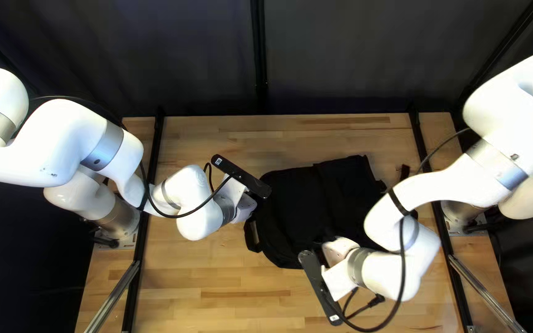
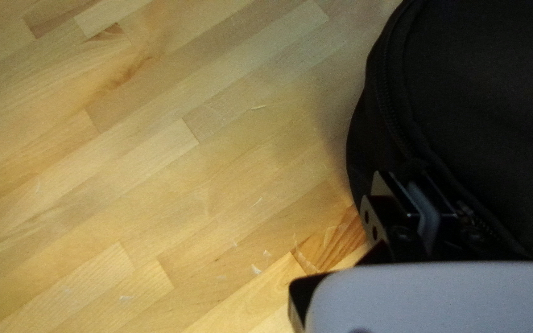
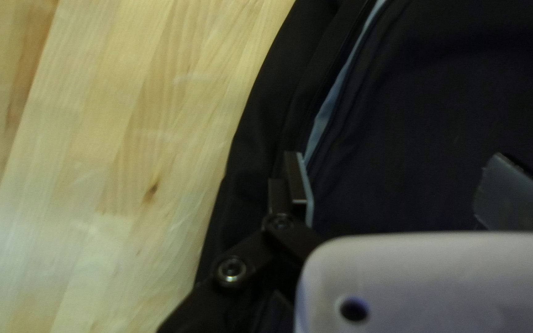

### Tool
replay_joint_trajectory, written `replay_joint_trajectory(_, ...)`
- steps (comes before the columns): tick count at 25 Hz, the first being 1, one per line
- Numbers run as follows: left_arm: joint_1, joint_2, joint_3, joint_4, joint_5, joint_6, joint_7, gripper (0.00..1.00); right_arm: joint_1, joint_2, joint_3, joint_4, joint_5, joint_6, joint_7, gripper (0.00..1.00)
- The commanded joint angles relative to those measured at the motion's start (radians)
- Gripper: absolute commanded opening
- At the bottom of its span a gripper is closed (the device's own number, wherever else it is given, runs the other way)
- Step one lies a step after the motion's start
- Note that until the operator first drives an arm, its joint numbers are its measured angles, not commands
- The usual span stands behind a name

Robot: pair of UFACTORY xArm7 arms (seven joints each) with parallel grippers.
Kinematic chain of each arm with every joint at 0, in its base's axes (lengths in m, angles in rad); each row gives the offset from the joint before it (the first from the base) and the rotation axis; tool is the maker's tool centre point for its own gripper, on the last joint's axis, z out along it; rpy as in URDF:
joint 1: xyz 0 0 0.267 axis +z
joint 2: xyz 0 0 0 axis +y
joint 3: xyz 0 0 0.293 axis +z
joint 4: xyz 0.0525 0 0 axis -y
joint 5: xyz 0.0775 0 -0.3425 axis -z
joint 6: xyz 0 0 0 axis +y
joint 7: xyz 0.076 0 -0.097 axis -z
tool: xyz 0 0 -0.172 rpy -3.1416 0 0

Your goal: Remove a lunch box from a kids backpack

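The black backpack (image 1: pixel 303 209) lies flat on the table. My left gripper (image 1: pixel 246 206) is at its left end, fingertips hidden there. In the left wrist view, the left gripper (image 2: pixel 416 200) has its fingers close together on the zippered edge of the backpack (image 2: pixel 482 92), pinching a bit of it. My right gripper (image 1: pixel 339 251) is over the backpack's near side. The right wrist view shows the right gripper (image 3: pixel 405 188) wide open above the backpack (image 3: pixel 427 111), one finger beside a parted zipper seam with light blue lining (image 3: pixel 328 114). No lunch box is visible.
The wooden table (image 1: pixel 217 293) extends around the backpack. A strap loop sticks out at the backpack's left end. My right forearm (image 1: pixel 427 191) crosses above its right side, and a cable (image 1: pixel 402 271) loops down beside the right wrist.
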Motion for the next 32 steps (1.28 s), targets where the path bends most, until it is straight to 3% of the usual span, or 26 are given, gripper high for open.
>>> replay_joint_trajectory(1,-0.002,0.0,-0.002,0.002,-0.003,0.002,0.001,0.0,0.009,-0.089,0.023,-0.097,0.119,0.035,-0.016,1.0)
replay_joint_trajectory(8,-0.007,0.001,-0.006,0.01,-0.018,0.012,0.016,0.0,0.023,-0.219,0.018,-0.236,0.301,0.097,-0.032,1.0)
replay_joint_trajectory(16,-0.012,-0.021,-0.011,0.006,-0.045,0.031,0.041,0.0,0.017,-0.19,0.011,-0.271,0.391,0.109,0.02,1.0)
replay_joint_trajectory(25,-0.022,-0.022,-0.021,0.009,-0.058,0.045,0.044,0.0,0.023,-0.22,0.015,-0.308,0.406,0.109,0.035,1.0)
replay_joint_trajectory(32,-0.022,-0.03,-0.019,0.01,-0.066,0.049,0.061,0.0,0.012,-0.32,-0.023,-0.391,0.412,0.088,-0.013,1.0)
